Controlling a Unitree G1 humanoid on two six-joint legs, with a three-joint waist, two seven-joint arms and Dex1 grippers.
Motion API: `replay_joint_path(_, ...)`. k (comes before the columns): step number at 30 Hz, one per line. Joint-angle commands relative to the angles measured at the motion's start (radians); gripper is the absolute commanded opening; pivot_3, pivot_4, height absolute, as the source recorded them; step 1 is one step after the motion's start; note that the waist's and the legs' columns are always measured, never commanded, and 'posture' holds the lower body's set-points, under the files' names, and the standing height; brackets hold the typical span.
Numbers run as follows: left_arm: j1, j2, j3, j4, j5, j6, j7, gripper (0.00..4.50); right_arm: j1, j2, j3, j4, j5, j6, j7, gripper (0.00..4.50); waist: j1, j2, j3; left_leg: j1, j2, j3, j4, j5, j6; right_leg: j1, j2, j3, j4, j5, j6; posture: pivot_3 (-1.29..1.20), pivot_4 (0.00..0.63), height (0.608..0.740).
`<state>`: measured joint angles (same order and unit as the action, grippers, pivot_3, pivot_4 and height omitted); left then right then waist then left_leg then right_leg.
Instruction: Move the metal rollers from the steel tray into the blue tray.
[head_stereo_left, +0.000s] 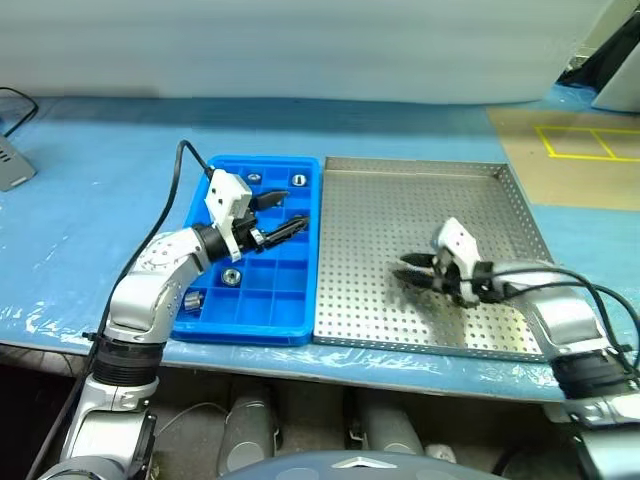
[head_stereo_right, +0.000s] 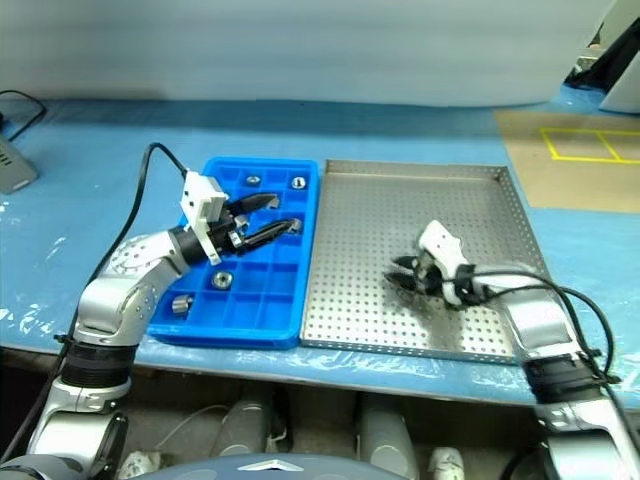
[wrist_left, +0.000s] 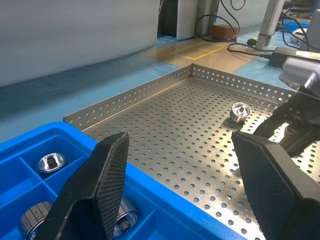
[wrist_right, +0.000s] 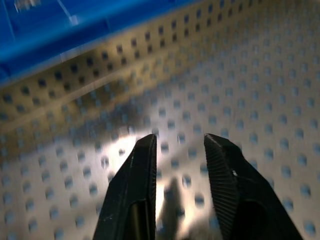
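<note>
The steel tray (head_stereo_left: 400, 200) lies on the right, with the blue tray (head_stereo_left: 250, 162) against its left rim. Several metal rollers sit in blue compartments: two at the back (head_stereo_left: 299, 180), one mid-tray (head_stereo_left: 231, 276), one at the front left (head_stereo_left: 188, 299). My left gripper (head_stereo_left: 293, 213) hovers over the blue tray, open and empty, pointing toward the steel tray. In the left wrist view one roller (wrist_left: 240, 111) stands on the perforated floor just beyond my right gripper's fingertips (wrist_left: 280, 122). My right gripper (head_stereo_left: 400, 270) is low over the steel tray, its fingers (wrist_right: 140, 165) a small gap apart with nothing between the tips.
Blue film covers the table (head_stereo_left: 100, 180). A grey device (head_stereo_left: 10, 162) sits at the far left edge. Yellow floor markings (head_stereo_left: 590, 140) lie beyond the steel tray at the back right. A black cable (head_stereo_left: 180, 160) runs from my left arm over the table.
</note>
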<state>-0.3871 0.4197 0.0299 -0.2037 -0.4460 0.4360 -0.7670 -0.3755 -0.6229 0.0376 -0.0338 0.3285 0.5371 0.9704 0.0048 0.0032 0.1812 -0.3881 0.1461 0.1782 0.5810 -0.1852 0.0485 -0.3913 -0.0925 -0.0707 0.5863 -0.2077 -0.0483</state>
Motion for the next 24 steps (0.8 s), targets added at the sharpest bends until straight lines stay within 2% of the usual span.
replay_joint_path(1, 0.026, 0.034, 0.079, -0.082, -0.031, 0.006, 0.037, 3.48, -0.128, 0.049, -0.041, -0.023, 0.087, 0.026, -0.001, 1.24, 0.012, 0.0, 0.0, 0.0, 0.0, 0.0, -0.001, 0.001, -0.001, 0.0, 0.0, 0.0, 0.0, 0.001, -0.002, 0.02, 0.15, 0.74)
replay_joint_path(6, 0.124, 0.075, 0.145, -0.194, -0.042, 0.041, 0.095, 3.48, -0.265, 0.133, 0.049, 0.078, 0.061, -0.026, 0.052, 1.24, 0.045, -0.001, -0.001, 0.0, 0.002, 0.0, -0.008, 0.002, -0.004, -0.002, 0.002, -0.002, 0.0, -0.002, -0.009, 0.13, 0.15, 0.74)
replay_joint_path(10, 0.177, 0.069, 0.16, -0.268, -0.065, 0.068, 0.151, 3.48, -0.305, 0.072, 0.164, 0.252, -0.135, -0.21, 0.076, 1.24, 0.081, -0.002, -0.001, -0.008, 0.002, -0.001, -0.009, 0.004, -0.002, -0.009, 0.002, -0.004, 0.001, -0.004, -0.01, 0.14, 0.15, 0.74)
replay_joint_path(14, 0.16, 0.053, 0.102, -0.246, -0.042, 0.057, 0.158, 3.48, -0.254, -0.009, 0.148, 0.261, -0.126, -0.222, 0.162, 2.15, 0.109, -0.002, -0.001, -0.012, 0.002, -0.001, -0.005, 0.003, -0.003, -0.01, 0.001, -0.005, 0.001, -0.004, -0.01, 0.11, 0.15, 0.74)
replay_joint_path(17, 0.124, 0.038, 0.073, -0.212, -0.046, 0.05, 0.147, 3.48, -0.204, -0.069, 0.106, 0.219, -0.108, -0.196, 0.175, 3.22, 0.115, -0.002, 0.0, -0.01, 0.001, -0.001, -0.003, 0.003, -0.002, -0.006, 0.001, -0.004, 0.002, -0.004, -0.01, 0.06, 0.15, 0.74)
replay_joint_path(21, 0.082, 0.026, 0.035, -0.158, -0.04, 0.031, 0.115, 3.48, -0.106, -0.143, 0.059, 0.143, -0.096, -0.148, 0.175, 4.47, 0.095, -0.002, -0.001, -0.004, 0.002, 0.0, -0.004, 0.004, -0.004, -0.004, 0.002, -0.003, 0.004, -0.003, -0.01, -0.01, 0.15, 0.74)
replay_joint_path(24, 0.048, 0.019, 0.01, -0.114, -0.046, 0.023, 0.078, 3.48, -0.006, -0.197, 0.018, 0.044, -0.057, -0.074, 0.188, 4.47, 0.089, -0.002, -0.001, 0.0, 0.003, -0.001, -0.007, 0.005, -0.005, -0.001, 0.003, -0.003, 0.002, -0.003, -0.01, -0.05, 0.15, 0.74)
